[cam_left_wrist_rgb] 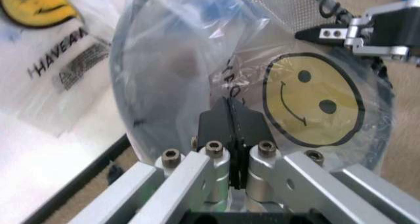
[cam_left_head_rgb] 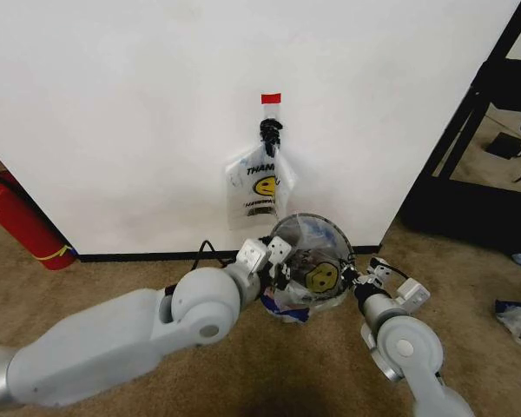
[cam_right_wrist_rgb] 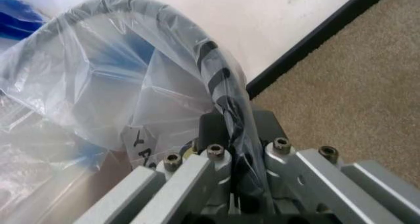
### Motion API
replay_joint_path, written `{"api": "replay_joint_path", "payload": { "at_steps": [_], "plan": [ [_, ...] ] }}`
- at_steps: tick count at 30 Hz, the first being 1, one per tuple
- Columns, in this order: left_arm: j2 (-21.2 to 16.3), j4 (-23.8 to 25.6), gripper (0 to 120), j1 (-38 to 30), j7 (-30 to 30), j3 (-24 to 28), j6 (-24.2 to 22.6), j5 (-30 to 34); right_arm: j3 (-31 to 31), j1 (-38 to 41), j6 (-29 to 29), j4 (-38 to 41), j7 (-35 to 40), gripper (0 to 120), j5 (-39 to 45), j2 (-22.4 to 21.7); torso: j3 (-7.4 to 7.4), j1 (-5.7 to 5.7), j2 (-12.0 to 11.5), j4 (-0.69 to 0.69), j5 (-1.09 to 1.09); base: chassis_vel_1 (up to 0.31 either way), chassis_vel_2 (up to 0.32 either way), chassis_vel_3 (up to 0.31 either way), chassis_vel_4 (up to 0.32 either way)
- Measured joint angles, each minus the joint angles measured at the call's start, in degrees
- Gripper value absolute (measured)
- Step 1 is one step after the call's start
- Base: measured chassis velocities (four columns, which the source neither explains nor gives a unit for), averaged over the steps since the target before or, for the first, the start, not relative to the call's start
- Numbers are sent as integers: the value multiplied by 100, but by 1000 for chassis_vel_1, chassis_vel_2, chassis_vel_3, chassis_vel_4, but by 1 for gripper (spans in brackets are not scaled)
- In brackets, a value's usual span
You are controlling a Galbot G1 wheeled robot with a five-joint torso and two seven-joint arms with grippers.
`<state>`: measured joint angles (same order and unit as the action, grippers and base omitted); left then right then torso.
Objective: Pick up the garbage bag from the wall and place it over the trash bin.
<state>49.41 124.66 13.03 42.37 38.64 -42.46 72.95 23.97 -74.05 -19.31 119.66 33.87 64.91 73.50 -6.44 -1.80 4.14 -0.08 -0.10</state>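
Against the white wall (cam_left_head_rgb: pixel 113 104), I see the right (cam_right_wrist_rgb: pixel 229 130) gripper clamped on the garbage bag (cam_left_head_rgb: pixel 317 274) draped over the trash bin (cam_left_head_rgb: pixel 306 228).

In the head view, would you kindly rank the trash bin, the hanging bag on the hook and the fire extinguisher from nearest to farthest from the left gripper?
From the left gripper:
1. Trash bin, right beside it, bag-covered.
2. Hanging bag, above on the wall.
3. Fire extinguisher, far off to the left.

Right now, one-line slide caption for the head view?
The right gripper pinches the garbage bag over the trash bin by the wall.
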Motion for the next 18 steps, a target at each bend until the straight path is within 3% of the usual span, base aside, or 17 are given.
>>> {"api": "replay_joint_path", "payload": {
  "at_steps": [1,5,9,15,18],
  "plan": [
    [0,0,0,0,0,0,0,0,0,0,0,0,0,0,0,0,0,0,0,0,0,0,0,0,0],
    [234,-289,0,-849,86,937,2,140,-38,-3,0,-2,-1,0,-40,0,0,0,0,0,0,0,0,0,0],
    [493,-615,0,-1154,105,1379,6,139,-68,13,2,-6,-13,0,-104,9,0,0,0,-1,1,0,0,0,0],
    [1168,-1368,0,-1350,200,1810,15,83,-125,15,18,11,-57,0,-243,85,0,0,0,-2,0,0,0,0,0],
    [1503,-1798,0,-1401,570,1879,20,585,-144,9,40,111,-55,0,-278,95,0,0,0,0,0,0,0,0,0]
  ]
}}
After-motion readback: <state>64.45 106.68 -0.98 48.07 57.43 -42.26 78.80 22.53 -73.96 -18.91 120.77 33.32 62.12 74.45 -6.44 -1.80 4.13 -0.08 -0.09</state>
